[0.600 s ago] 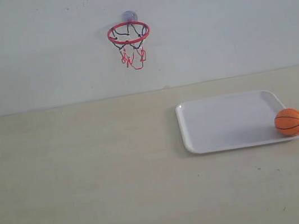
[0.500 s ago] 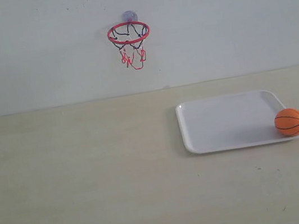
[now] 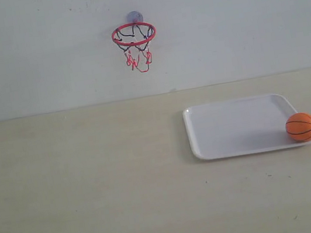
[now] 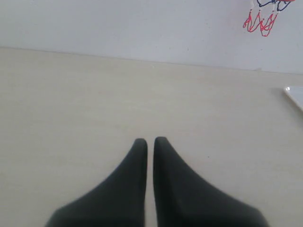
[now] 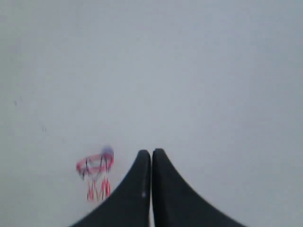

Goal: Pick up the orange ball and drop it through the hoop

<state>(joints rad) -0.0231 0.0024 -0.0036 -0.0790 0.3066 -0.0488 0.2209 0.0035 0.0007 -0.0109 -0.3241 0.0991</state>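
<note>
The ball sits at the near right corner of a white tray, touching its rim, close to the counter's right edge and about midway between the far and near edges. The tray lies flat on the right half of the pale counter, with its long sides parallel to the far edge. The hoop is fixed to the wall above the far edge, a little left of the counter's middle and well apart from the ball. Its red ring is level, the net hangs below it, and the greyish cup is pressed to the wall just behind the ring. The left gripper points over the counter toward the far edge. Its two dark fingers are drawn together with only a thin slit between them, and they hold nothing. The net's red lower loops and one corner of the tray show at the margins of that wrist view. The right gripper faces the wall with its fingers pressed together at the tips, also holding nothing. The hoop appears small and blurred beside it in its wrist view
</note>
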